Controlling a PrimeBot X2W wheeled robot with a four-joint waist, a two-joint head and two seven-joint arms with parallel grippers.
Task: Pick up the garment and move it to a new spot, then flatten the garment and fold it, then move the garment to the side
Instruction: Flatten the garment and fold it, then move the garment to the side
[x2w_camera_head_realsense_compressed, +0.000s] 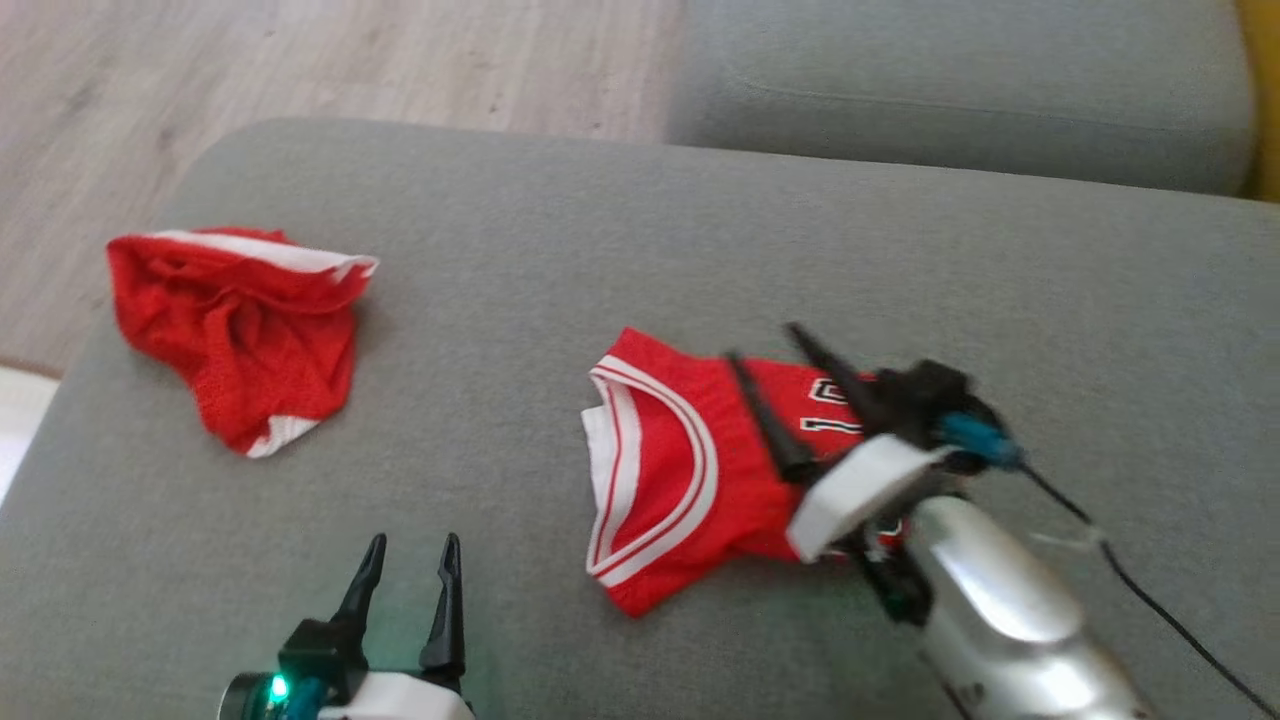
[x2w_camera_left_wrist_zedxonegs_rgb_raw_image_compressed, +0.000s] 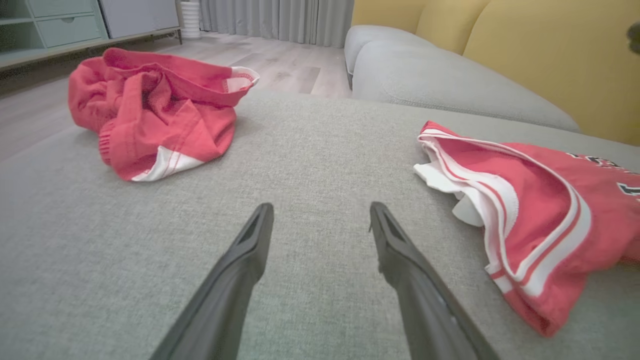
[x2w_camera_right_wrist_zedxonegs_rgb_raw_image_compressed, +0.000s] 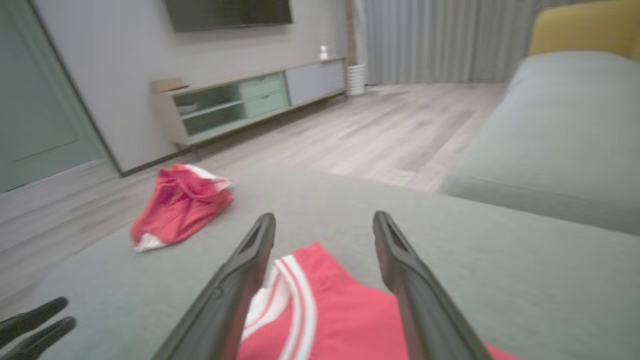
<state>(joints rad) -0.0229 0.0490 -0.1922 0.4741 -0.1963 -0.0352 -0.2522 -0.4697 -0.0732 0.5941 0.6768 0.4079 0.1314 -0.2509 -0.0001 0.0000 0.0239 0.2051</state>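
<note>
Jersey (x2w_camera_head_realsense_compressed: 660, 480) folded on sofa (x2w_camera_head_realsense_compressed: 600, 250); side move next.
Our right tool (x2w_camera_head_realsense_compressed: 765, 390) wide over it, left tool (x2w_camera_head_realsense_compressed: 410, 585) wide at 7 o'clock; we'd regrip, shift w/o unfolding.

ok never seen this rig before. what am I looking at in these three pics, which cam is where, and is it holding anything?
It is a wheeled robot with two arms, each ending in a gripper with two long dark fingers. The head view looks down from its head at a grey fabric sofa cushion. The other two pictures come from cameras on the wrists, each looking along that arm's own fingers.

Two things lie on the cushion: a crumpled pair of red mesh shorts with white trim at the left, and a folded red jersey with white striped edging near the middle.

The left gripper is open over bare cushion, holding nothing. The right gripper is over the jersey with its fingers spread apart; nothing is clamped between them, so the jersey lies free.
</note>
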